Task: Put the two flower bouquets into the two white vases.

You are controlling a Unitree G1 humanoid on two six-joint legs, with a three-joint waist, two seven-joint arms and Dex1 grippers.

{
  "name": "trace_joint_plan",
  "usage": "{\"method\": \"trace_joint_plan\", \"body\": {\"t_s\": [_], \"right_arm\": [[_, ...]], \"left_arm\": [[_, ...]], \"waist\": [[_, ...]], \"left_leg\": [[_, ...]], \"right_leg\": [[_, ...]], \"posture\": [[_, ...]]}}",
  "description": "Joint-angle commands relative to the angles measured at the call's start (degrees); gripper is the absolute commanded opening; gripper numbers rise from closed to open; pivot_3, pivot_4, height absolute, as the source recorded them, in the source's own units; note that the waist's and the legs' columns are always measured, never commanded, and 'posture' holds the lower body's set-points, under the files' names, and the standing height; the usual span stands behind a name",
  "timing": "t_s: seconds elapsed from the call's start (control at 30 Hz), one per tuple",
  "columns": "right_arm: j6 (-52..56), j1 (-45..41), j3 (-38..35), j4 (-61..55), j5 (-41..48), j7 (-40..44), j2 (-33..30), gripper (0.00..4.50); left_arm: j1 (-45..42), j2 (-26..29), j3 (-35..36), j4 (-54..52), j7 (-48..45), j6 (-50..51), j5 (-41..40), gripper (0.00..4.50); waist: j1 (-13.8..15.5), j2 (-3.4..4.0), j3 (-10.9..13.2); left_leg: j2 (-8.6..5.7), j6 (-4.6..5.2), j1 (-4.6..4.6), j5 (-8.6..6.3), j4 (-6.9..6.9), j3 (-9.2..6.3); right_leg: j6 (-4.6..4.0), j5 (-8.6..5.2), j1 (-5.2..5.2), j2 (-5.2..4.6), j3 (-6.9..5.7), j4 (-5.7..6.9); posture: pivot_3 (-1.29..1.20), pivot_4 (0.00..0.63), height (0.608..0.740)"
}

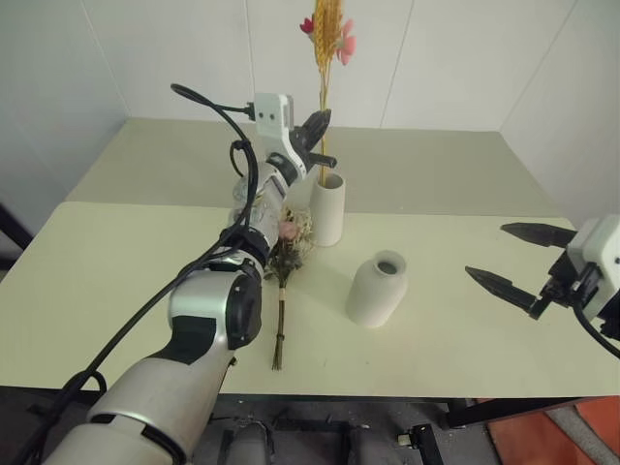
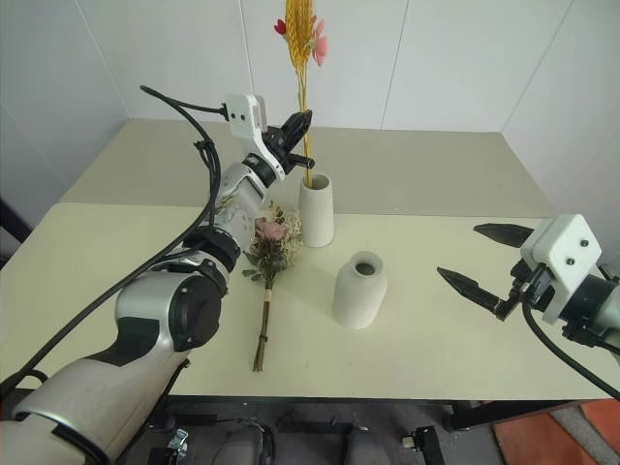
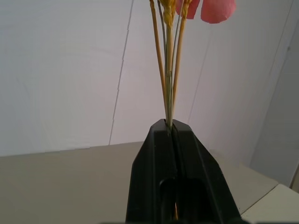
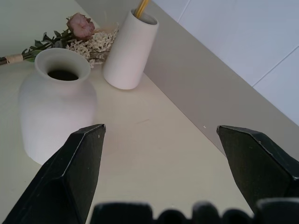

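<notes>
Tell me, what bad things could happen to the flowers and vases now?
The left gripper is pinching the yellow stalks standing in the tall vase. If it pulls sideways, that narrow vase might tip over. The rose bunch lies on the table close beside that arm, so it might get bumped. The round vase stands empty.

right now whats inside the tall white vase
The yellow stalk bunch stands in the tall white vase, stems entering its mouth. The left tool is shut on the stems above the rim. How deep they reach is hidden by the wall.
</notes>
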Motion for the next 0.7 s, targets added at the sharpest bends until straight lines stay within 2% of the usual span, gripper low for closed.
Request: {"method": "trace_joint_plan", "body": {"t_s": [0.03, 0.27, 0.37, 0.5, 0.63, 0.7], "right_arm": [[0.10, 0.97, -1.54, -1.13, -0.13, -1.25, 0.42, 4.50], [-0.06, 1.61, -1.32, -1.41, -0.16, -2.24, 1.16, 4.50], [-0.15, 1.79, -1.55, -1.09, -0.38, -2.09, 1.01, 4.50], [-0.73, 1.67, -1.26, -0.43, -0.44, -1.66, 1.05, 4.50], [-0.32, -0.08, -0.28, 0.61, 0.20, -1.02, 0.18, 4.50], [0.11, -0.91, 0.11, 1.46, 0.45, 0.06, -0.83, 4.50]], "left_arm": [[-0.02, 0.11, -2.53, -0.45, 0.68, -1.27, 2.97, 1.01], [-0.25, 0.62, -4.44, -0.50, 1.46, -0.26, 5.19, 3.37], [-0.41, 2.10, -2.44, -2.70, -3.01, 0.55, 1.96, 4.37], [0.55, 4.43, -0.21, -7.08, -11.56, 5.10, -2.77, 4.47], [3.17, 7.11, -2.07, -16.08, -6.20, 13.80, -1.51, 4.47], [5.95, 8.51, -3.07, -25.36, -0.42, 23.30, -0.50, 4.47]], "waist": [[0.03, 0.00, 0.00], [-0.01, 0.00, 0.00], [-0.13, 0.00, 0.00], [-0.24, 0.01, 0.00], [-0.15, 0.02, -0.01], [-0.21, 0.02, -0.01]], "left_leg": [[0.00, 0.00, 0.01, 0.00, 0.00, 0.00], [-0.01, 0.00, 0.00, 0.00, 0.01, -0.01], [-0.01, 0.00, 0.01, 0.00, 0.01, -0.02], [-0.01, 0.00, 0.00, 0.00, 0.01, -0.03], [-0.01, 0.00, 0.02, 0.00, 0.01, -0.04], [-0.01, 0.00, 0.04, 0.00, 0.03, -0.04]], "right_leg": [[0.00, 0.00, 0.01, 0.00, 0.00, 0.01], [0.00, 0.00, -0.01, 0.00, 0.00, 0.01], [0.01, 0.00, -0.01, 0.00, 0.01, 0.03], [0.00, 0.00, -0.04, 0.01, 0.01, 0.06], [0.00, 0.00, 0.00, 0.00, 0.01, 0.07], [0.00, 0.00, 0.01, 0.00, 0.02, 0.09]], "posture": [[0.00, 0.150, 0.740], [0.00, 0.150, 0.740], [0.00, 0.150, 0.740], [0.00, 0.150, 0.740], [0.00, 0.150, 0.740], [0.00, 0.150, 0.740]]}}
